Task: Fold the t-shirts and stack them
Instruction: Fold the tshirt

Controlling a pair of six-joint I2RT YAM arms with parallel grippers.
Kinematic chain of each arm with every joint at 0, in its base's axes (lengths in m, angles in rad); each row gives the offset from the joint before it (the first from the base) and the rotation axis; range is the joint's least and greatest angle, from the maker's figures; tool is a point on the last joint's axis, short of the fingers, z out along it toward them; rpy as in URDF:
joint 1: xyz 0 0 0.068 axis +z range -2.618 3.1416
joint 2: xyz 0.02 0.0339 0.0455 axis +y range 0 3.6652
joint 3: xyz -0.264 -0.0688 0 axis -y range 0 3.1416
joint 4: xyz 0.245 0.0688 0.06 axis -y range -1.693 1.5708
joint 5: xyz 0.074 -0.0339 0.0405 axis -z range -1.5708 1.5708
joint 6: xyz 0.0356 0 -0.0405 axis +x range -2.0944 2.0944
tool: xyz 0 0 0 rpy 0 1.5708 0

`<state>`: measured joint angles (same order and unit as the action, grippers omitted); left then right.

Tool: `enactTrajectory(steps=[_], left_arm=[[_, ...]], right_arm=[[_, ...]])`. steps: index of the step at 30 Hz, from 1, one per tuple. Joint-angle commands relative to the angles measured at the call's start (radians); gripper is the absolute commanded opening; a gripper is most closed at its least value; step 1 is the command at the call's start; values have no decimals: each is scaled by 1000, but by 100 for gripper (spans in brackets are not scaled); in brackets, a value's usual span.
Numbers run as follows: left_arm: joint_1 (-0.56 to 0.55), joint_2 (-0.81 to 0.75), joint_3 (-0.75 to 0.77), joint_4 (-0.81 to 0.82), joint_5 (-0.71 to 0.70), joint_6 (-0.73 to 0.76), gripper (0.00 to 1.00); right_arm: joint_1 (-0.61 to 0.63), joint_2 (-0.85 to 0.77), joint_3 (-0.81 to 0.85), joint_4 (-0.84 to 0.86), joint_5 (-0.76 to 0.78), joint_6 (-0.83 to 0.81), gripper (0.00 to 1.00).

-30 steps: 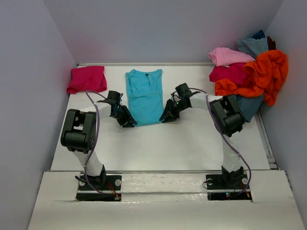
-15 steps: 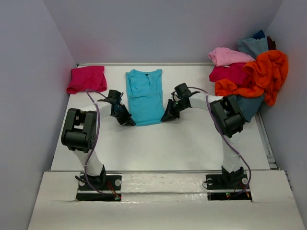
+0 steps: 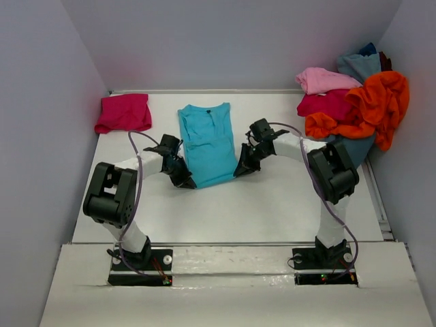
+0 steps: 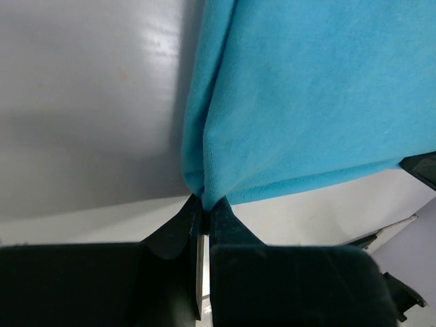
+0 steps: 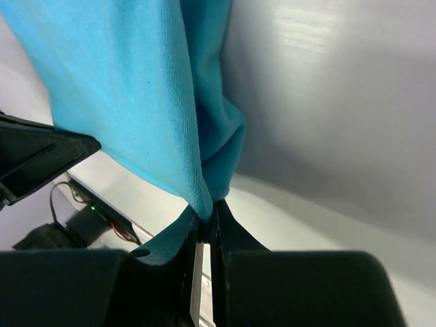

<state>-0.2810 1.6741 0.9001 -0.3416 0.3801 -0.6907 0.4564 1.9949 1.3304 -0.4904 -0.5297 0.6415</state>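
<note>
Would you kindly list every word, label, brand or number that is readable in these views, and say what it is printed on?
None: no text can be read in any view. The turquoise t-shirt, the magenta t-shirt and the heap of shirts are plain, with no visible print or label.

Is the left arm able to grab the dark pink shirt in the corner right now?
Probably not yet. The left gripper is shut on a near corner of the turquoise t-shirt and must let go first. Otherwise the table between it and the magenta-pink t-shirt looks bare.
</note>
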Motion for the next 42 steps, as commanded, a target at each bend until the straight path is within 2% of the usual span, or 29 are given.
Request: enactTrajectory(steps=[1, 9, 19, 26, 32, 42], left_arm=[[-27, -95, -52, -88, -41, 13, 6], [-121, -241, -110, -137, -47, -36, 6], [-202, -511, -270, -214, -61, -122, 6], [-276, -637, -247, -327, -131, -177, 6], [-285, -620, -120, -393, -205, -181, 6], [-273, -395, 181, -401, -300, -87, 6]], right_arm=[[39, -80, -40, -69, 45, -55, 7], [100, -169, -137, -94, 53, -66, 7], [196, -321, -289, -103, 65, -22, 7], [237, -452, -350, -142, 73, 12, 7], [237, -499, -280, -220, 146, 0, 7], [237, -317, -1, -272, 198, -42, 7]])
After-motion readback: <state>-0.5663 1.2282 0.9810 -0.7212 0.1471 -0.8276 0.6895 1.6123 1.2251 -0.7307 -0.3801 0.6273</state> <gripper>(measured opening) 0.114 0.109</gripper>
